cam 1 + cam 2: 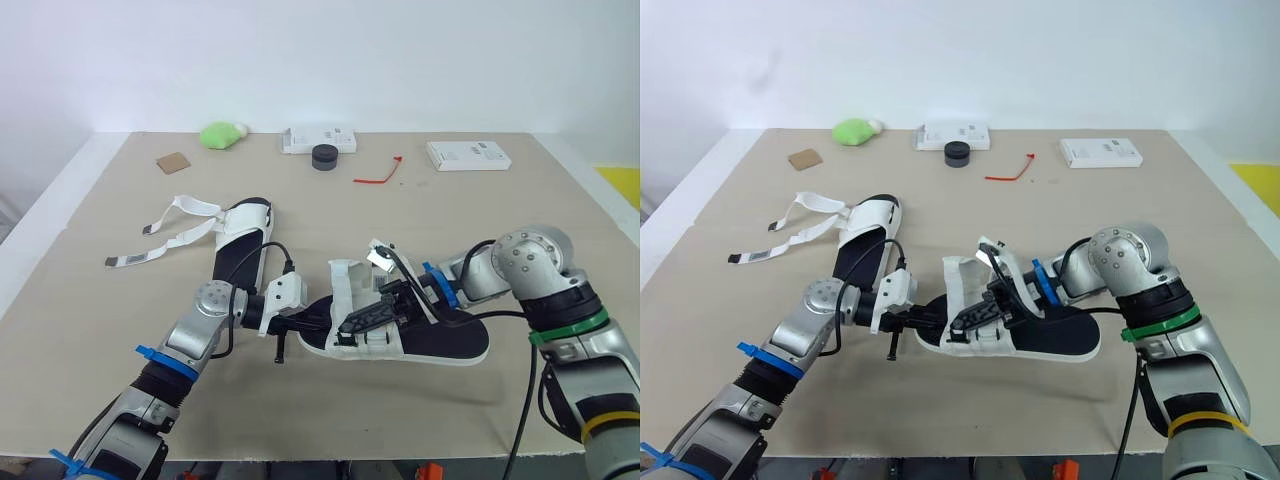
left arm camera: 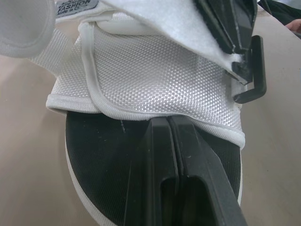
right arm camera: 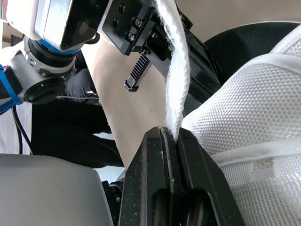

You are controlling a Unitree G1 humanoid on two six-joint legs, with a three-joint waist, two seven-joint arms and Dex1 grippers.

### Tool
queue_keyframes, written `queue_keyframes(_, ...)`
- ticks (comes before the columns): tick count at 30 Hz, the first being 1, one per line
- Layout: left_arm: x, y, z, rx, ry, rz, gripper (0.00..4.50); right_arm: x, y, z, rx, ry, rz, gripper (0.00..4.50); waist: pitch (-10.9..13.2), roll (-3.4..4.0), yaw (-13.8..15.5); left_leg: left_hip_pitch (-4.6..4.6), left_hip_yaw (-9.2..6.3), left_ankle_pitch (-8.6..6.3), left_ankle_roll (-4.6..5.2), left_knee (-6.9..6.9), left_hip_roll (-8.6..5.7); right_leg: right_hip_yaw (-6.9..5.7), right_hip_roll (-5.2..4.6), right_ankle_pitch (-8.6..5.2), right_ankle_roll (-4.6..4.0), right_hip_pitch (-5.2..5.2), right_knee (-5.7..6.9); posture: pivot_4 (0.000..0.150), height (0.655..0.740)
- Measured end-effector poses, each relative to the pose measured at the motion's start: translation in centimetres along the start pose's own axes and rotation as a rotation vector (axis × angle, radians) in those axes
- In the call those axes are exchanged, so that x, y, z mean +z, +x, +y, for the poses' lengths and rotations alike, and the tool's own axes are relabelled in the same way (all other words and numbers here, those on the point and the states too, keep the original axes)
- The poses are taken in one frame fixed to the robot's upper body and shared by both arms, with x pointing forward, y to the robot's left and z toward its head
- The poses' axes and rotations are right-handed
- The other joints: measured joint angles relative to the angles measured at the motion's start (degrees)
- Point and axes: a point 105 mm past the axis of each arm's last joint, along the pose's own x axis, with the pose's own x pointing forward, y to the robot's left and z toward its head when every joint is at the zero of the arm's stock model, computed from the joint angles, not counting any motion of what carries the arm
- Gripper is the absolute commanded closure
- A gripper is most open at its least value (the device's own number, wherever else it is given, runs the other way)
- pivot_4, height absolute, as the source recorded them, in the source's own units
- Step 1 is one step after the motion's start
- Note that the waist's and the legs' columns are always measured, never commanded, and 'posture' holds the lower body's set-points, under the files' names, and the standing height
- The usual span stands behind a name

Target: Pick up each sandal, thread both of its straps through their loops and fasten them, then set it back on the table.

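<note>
- Near sandal (image 1: pixel 440 342): white, black footbed, sole down on the table (image 1: pixel 470 225), its long axis running across the robot's front.
- Left gripper (image 2: pixel 168 123): at the near sandal's left end, reaching in over the footbed (image 2: pixel 99 155). Fingers pressed together, tips at the hem of the mesh upper (image 2: pixel 155 70). Cannot tell whether the hem is caught between them.
- Right gripper (image 3: pixel 170 134): comes in from the near sandal's right, over its middle. Fingers closed, pinching a white strap (image 3: pixel 176 84) at its edge. The strap rises from the pinch and runs past the left gripper's body.
- The near sandal's upper stands open, flaps up, between the two grippers.
- Far sandal (image 1: pixel 242 245): behind and to the left of the near sandal, close to it and not touching, sole down, unfastened.
- Its two loose straps (image 1: pixel 185 208) trail flat on the table, away from the near sandal to the left.
- Well beyond the near sandal, along the table's back edge:
- Black puck (image 1: pixel 324 156), roughly straight behind the near sandal, touching a flat white box (image 1: pixel 318 138).
- Red tie (image 1: pixel 380 176), just right of the puck.
- Second white box (image 1: pixel 468 155), behind and to the right of the near sandal.
- Green lump (image 1: pixel 222 134) and cardboard square (image 1: pixel 173 162), behind and well to the left.
</note>
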Motion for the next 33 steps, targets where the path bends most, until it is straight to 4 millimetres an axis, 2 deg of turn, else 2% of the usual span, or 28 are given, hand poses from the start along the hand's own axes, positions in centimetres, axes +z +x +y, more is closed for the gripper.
queue_keyframes(20,0.0,0.0,0.0,-0.003,-0.003,0.001,4.5,-0.4,0.4,0.5,-0.015,-0.097,-0.001,4.48,0.0,0.0,0.0,0.02,-0.01,-0.03,-0.05,-0.02,0.02,-0.01,0.02,-0.03,0.0,0.0,0.0,0.15,0.74)
queue_keyframes(33,-0.1,-0.1,0.1,0.002,-0.006,0.003,4.5,-0.9,0.9,0.3,-0.068,-0.329,0.018,4.48,0.0,-0.02,0.0,0.25,-0.01,-0.06,-0.1,-0.02,0.05,-0.03,0.01,-0.07,-0.01,-0.02,0.0,0.15,0.74)
